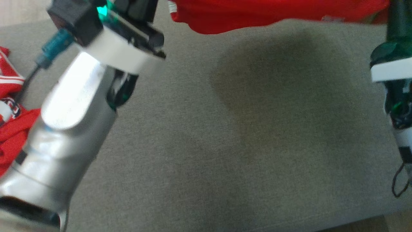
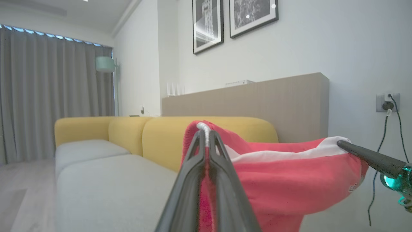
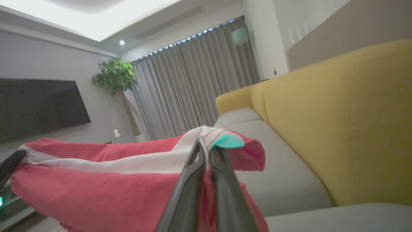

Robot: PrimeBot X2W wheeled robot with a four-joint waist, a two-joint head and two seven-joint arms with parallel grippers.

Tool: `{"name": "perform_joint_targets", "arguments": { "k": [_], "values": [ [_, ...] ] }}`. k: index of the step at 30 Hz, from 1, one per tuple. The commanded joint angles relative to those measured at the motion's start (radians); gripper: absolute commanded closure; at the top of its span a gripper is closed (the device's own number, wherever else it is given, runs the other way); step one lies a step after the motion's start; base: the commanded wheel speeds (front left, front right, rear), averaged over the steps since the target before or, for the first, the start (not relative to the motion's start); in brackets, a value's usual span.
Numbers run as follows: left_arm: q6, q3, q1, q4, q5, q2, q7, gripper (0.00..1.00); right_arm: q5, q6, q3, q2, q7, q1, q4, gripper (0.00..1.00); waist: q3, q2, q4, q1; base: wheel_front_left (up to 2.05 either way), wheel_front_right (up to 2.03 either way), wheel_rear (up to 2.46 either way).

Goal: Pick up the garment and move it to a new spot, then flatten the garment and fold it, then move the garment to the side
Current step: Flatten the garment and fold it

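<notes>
**L fingers** (image 2: 201,143): pressed together on the white-trimmed edge of the garment (image 2: 289,180); trim pokes out just above the tips.
**R fingers** (image 3: 198,154): likewise closed on garment edge, pinching the white band w/ thin red stripes; teal light from the gripper shines on it at the tips.
**Garment:** red, white band along top edge. Held up in the air btwn both arms, stretched across, middle sagging, lower part hanging loose. Head view shows it as a red strip along the top, above the sofa seat (image 1: 225,145), w/ a dark shadow on the cushion beneath (blurred, so no fabric detail).
**L forearm** (image 1: 64,129): silver, reaches up from lower left; green light at wrist.
**R wrist** (image 1: 391,69): dark w/ white ring, at far right edge.
**Red-white cloth heap** (image 1: 9,129): on seat at left edge, partly behind L forearm.
**Sofa:** grey seat cushions, yellow backrest (image 2: 161,135).
**Room, misc.:**
- two framed b/w pictures (image 2: 207,25)
- grey curtains (image 3: 193,90)
- potted plant (image 3: 116,75)
- dark TV (image 3: 38,106)
- wall socket w/ plug and cable (image 2: 388,103)
</notes>
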Motion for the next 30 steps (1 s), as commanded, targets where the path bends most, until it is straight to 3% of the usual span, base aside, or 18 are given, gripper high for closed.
{"name": "perform_joint_targets", "arguments": {
  "k": [1,4,7,8,9,10,11,19,30],
  "values": [
    [0.002,0.011,0.033,-0.003,-0.009,0.039,-0.006,1.0,-0.018,-0.001,0.033,-0.017,0.032,0.048,-0.014,1.0,0.02,0.0,-0.015,-0.0001,0.0,0.0,0.0],
    [0.002,-0.001,0.136,0.016,-0.014,0.047,-0.008,1.0,-0.054,-0.001,0.063,-0.005,0.066,0.127,0.01,1.0,0.034,0.0,-0.02,-0.0001,0.0,0.0,0.0],
    [0.002,0.03,0.262,0.027,-0.012,0.042,-0.008,1.0,-0.086,-0.001,0.076,0.05,0.062,0.214,0.05,1.0,0.046,0.0,-0.019,-0.0001,0.0,0.0,0.0],
    [0.002,0.036,0.3,0.033,0.007,0.045,-0.008,1.0,-0.099,-0.001,0.084,0.072,0.058,0.242,0.065,0.93,0.05,0.0,-0.018,-0.0001,0.0,0.0,0.0],
    [0.002,0.046,0.334,0.038,0.027,0.046,-0.008,1.0,-0.11,-0.001,0.089,0.096,0.052,0.267,0.08,0.71,0.054,0.0,-0.017,-0.0001,0.0,0.0,0.0],
    [0.002,0.06,0.365,0.042,0.042,0.043,-0.008,1.0,-0.119,-0.001,0.088,0.121,0.045,0.291,0.097,0.22,0.056,0.0,-0.014,-0.0001,0.0,0.0,0.0],
    [0.002,0.078,0.392,0.045,0.056,0.041,-0.008,1.0,-0.127,-0.001,0.08,0.145,0.036,0.314,0.11,0.0,0.059,0.0,-0.011,-0.0001,0.0,0.0,0.0],
    [0.002,0.195,0.469,0.046,0.131,0.032,-0.008,1.0,-0.187,-0.001,0.069,0.224,0.008,0.463,0.095,0.0,0.066,0.0,0.002,-0.0001,0.0,0.0,0.0],
    [0.002,0.267,0.463,0.048,0.154,0.04,-0.008,1.0,-0.166,-0.001,0.125,0.237,0.01,0.529,-0.003,0.0,0.078,0.0,-0.001,-0.0001,0.0,0.0,0.0]
  ]
}}
